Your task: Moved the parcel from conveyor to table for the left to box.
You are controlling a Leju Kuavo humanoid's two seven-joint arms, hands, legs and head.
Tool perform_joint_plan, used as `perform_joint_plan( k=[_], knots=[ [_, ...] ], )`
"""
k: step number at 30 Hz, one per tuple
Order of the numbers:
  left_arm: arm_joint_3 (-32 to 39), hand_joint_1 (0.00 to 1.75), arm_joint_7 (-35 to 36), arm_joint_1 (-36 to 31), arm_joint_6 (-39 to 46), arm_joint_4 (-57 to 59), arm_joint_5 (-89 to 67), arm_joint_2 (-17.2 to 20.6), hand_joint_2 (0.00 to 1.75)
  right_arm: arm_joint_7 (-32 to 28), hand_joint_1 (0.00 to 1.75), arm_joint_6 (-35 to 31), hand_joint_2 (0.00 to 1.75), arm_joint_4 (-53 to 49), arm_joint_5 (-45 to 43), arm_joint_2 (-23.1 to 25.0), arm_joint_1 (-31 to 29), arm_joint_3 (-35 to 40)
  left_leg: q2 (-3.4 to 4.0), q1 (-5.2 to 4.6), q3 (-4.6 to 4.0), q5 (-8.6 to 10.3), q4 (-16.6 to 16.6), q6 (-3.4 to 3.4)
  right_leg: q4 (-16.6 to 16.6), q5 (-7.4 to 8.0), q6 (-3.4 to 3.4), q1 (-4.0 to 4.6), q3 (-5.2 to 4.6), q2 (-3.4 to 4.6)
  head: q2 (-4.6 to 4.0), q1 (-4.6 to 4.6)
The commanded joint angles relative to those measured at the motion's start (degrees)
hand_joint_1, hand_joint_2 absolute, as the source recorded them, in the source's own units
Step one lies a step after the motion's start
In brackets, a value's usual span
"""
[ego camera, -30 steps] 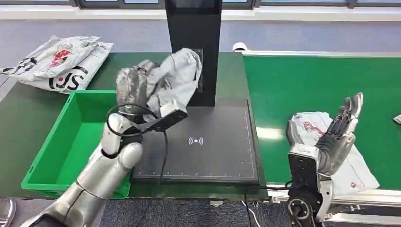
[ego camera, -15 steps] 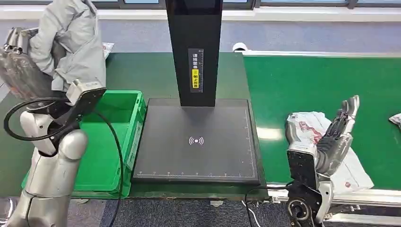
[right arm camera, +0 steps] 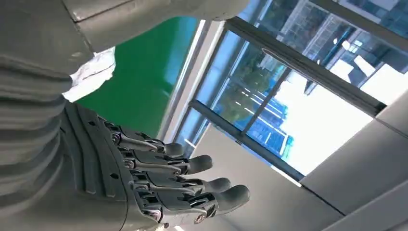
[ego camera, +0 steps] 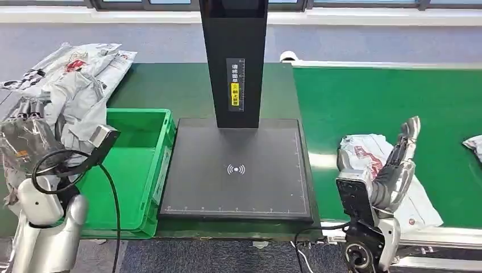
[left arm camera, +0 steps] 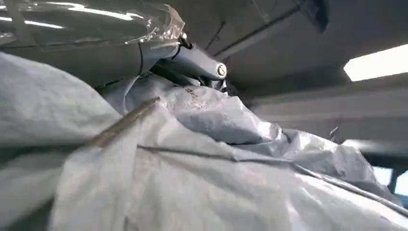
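A dark green worktop (ego camera: 170,85) sits beside a bright green conveyor (ego camera: 386,96) on its right, with grey carpet and a window sill beyond. In the middle of the worktop lies a black scanning pad (ego camera: 236,170) with a tall black post (ego camera: 234,57) rising from its far edge. To the pad's left stands a green plastic box (ego camera: 133,165). At the far left of the head view, the left hand (ego camera: 25,142), wrapped in clear plastic, grips a crumpled grey parcel (ego camera: 74,111), held up just left of the box, above the worktop's left edge. From the left wrist camera, the parcel's creased grey film (left arm camera: 216,163) covers the fingers. Behind it, at the worktop's far left corner, lie several white mail bags (ego camera: 91,57) with red and black print. On the right, the right hand (ego camera: 398,165) is raised over the conveyor's near edge, holding nothing, its dark fingers (right arm camera: 192,183) straight and pointing upward. Behind it, a white bag with red print (ego camera: 375,156) lies flat on the belt. The corner of another pale bag (ego camera: 473,145) shows at the conveyor's right edge.
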Motion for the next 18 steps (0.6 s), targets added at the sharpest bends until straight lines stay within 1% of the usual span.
perform_joint_plan(
  k=[1, 18],
  knots=[
    [-10.0, 1.31, 10.9, -0.4, -5.5, 11.9, -0.4, 5.7, 1.75, 0.6, 0.00, 1.3, 1.75, -0.3, 0.7, 0.1, -0.4, -1.4, 0.00, -0.02, 0.12, 0.02, -0.1, -0.01, 0.0, -0.02, -0.04, -0.01, 0.11, -0.09, 0.02, 0.00],
    [-10.0, 1.31, 10.9, -0.4, -5.5, 11.9, -0.4, 5.7, 1.75, 0.6, 0.00, 1.3, 1.75, -0.3, 0.7, 0.1, -0.4, -1.4, 0.05, 0.04, 0.11, 0.02, -0.1, 0.00, -0.1, 0.00, -0.04, 0.06, 0.11, -0.08, 0.02, 0.00]
  ],
)
